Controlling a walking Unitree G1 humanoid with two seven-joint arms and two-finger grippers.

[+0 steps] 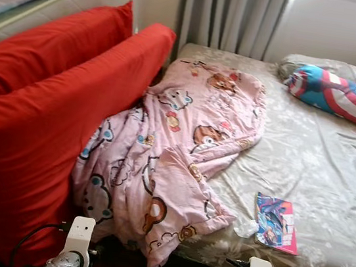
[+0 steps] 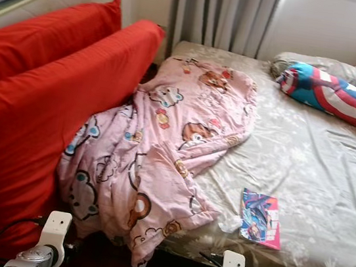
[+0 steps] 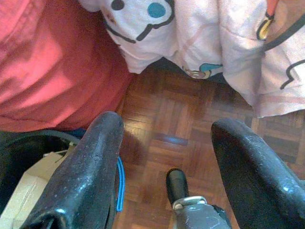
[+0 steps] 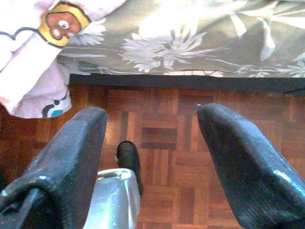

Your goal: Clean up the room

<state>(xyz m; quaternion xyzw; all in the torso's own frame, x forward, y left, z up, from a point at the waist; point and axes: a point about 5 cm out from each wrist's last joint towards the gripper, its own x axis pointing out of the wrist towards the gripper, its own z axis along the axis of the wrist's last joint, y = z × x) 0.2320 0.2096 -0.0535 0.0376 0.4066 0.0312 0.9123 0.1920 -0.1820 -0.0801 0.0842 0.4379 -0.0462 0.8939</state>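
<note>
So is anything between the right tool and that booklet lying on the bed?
Nothing visible blocks it. The right tool hangs open above the parquet floor beside the bed's edge, and the booklet lies in the open near that edge, a small white scrap beside it.

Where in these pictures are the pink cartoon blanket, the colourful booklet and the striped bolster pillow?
pink cartoon blanket (image 1: 175, 153): left eye view, its crumpled middle.
colourful booklet (image 1: 275, 223): left eye view, centre of its cover.
striped bolster pillow (image 2: 332, 95): right eye view, its red-and-white striped middle.
</note>
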